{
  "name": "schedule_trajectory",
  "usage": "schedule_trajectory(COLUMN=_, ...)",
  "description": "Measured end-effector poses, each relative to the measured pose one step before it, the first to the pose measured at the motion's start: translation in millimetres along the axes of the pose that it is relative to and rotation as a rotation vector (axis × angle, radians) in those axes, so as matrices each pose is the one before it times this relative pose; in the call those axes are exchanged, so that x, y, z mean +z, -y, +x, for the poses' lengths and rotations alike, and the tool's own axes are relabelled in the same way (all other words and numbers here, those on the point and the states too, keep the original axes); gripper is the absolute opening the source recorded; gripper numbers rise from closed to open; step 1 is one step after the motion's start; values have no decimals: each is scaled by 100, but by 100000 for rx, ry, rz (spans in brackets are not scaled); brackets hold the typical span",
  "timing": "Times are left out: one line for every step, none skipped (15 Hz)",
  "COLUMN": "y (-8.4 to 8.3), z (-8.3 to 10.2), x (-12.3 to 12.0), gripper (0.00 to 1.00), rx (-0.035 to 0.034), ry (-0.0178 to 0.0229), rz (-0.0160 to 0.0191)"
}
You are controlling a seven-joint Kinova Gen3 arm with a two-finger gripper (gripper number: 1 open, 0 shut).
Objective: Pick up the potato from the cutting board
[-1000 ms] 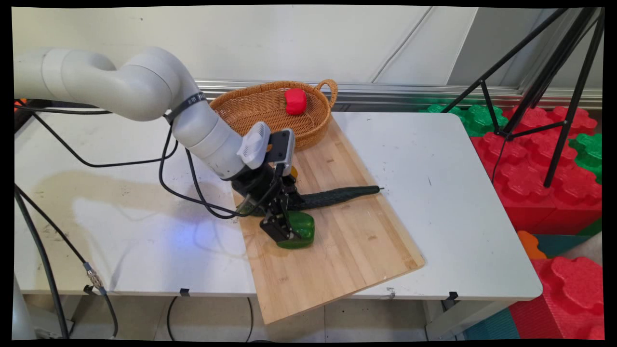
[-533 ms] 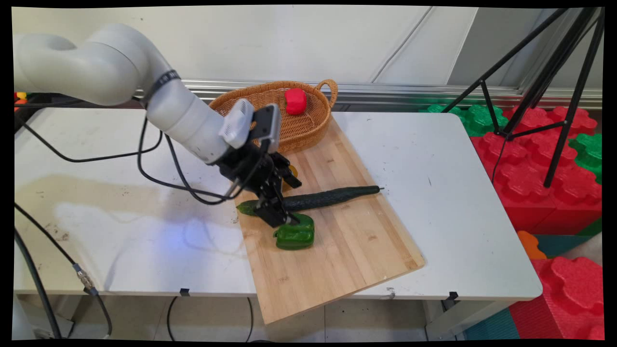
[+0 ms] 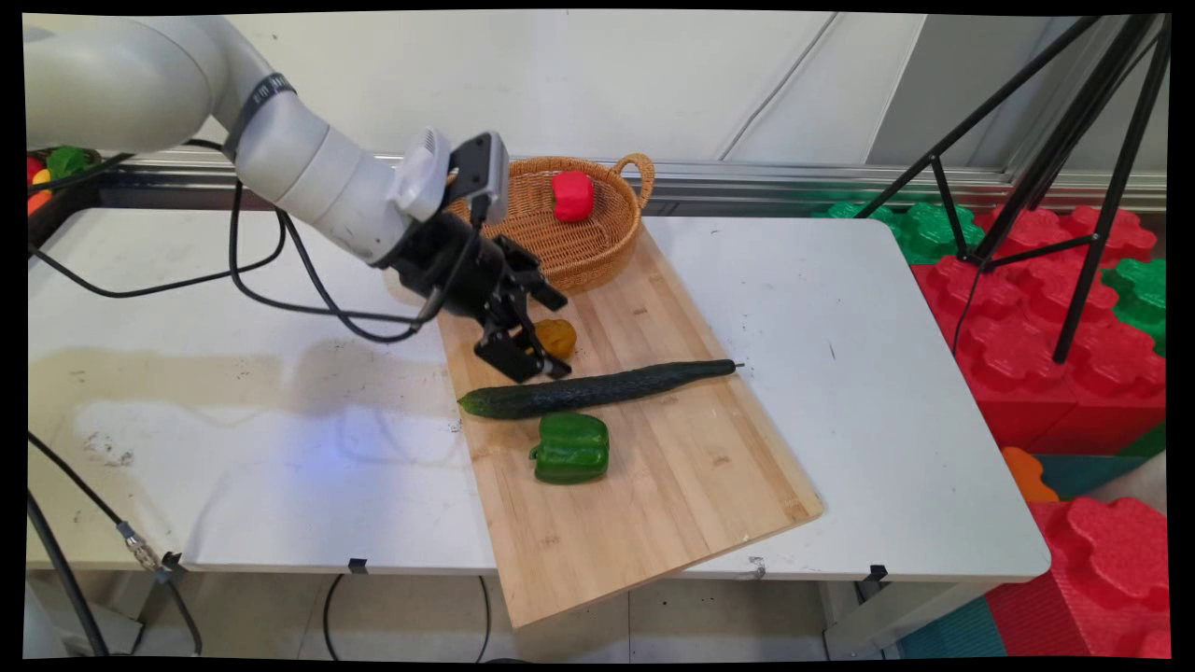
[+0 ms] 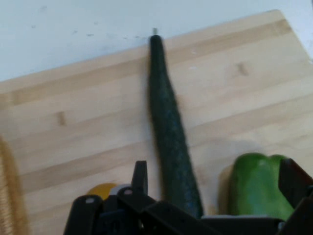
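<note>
1. A woven wicker basket point(image 3: 560, 245) with a loop handle stands at the far end of a wooden cutting board point(image 3: 691, 467); a single red bell pepper point(image 3: 572, 196) lies inside it.
2. The black two-finger gripper point(image 3: 534, 359) hangs in the air above the board's left part, fingers spread apart and holding nothing; in the hand view one finger point(image 4: 140, 176) rises left of the cucumber and the other at the right edge.
3. Nearest the gripper is a small yellow-orange vegetable point(image 3: 556, 338), just behind its fingertips, resting on the board.
4. One long dark cucumber point(image 3: 597, 388) lies across the board just below the gripper; one green bell pepper point(image 3: 571, 448) sits just beside it on the near side, apart from the fingers.
5. The board lies slantwise on a white table point(image 3: 868, 392), its near corner overhanging the table's front edge.
6. Beyond the table's right side, large red and green foam blocks point(image 3: 1046, 345) are stacked on the floor, with a black tripod point(image 3: 1074, 187) standing among them before a pale wall.
</note>
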Motion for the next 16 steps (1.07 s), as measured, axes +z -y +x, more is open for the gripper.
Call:
schedule_trajectory(y=371, z=-98, x=-158, gripper=100, rx=-473, ry=146, rz=986)
schedule_trajectory(y=484, z=-147, x=-138, gripper=100, rx=-579, ry=290, rz=1264)
schedule_trajectory(y=574, z=-270, x=-127, gripper=100, rx=-781, ry=582, rz=1551)
schedule_trajectory(y=497, z=-307, x=-21, gripper=100, rx=-787, ry=761, rz=1204)
schedule_trajectory(y=557, z=-392, x=83, gripper=100, rx=-970, ry=1025, rz=1184)
schedule_trajectory(y=539, z=-405, x=175, gripper=100, rx=-1029, ry=1135, rz=928)
schedule_trajectory(y=513, z=-350, x=277, gripper=100, rx=-848, ry=1133, rz=662)
schedule_trajectory(y=427, z=-251, x=292, gripper=100, rx=-655, ry=907, rz=436)
schedule_trajectory(y=462, z=-249, x=388, gripper=100, rx=-660, ry=1061, rz=377)
schedule_trajectory(y=415, z=-188, x=458, gripper=100, rx=-772, ry=1045, rz=219)
schedule_trajectory(y=332, z=-115, x=417, gripper=100, rx=-734, ry=797, rz=188)
schedule_trajectory(y=201, z=-56, x=292, gripper=100, rx=-530, ry=501, rz=71)
schedule_trajectory(y=275, z=-50, x=453, gripper=100, rx=-862, ry=667, rz=36)
schedule_trajectory(y=265, z=-5, x=540, gripper=100, rx=-964, ry=706, rz=-78)
schedule_trajectory(y=205, z=31, x=547, gripper=100, rx=-886, ry=667, rz=-186)
schedule_trajectory(y=117, z=19, x=376, gripper=100, rx=-615, ry=498, rz=-144)
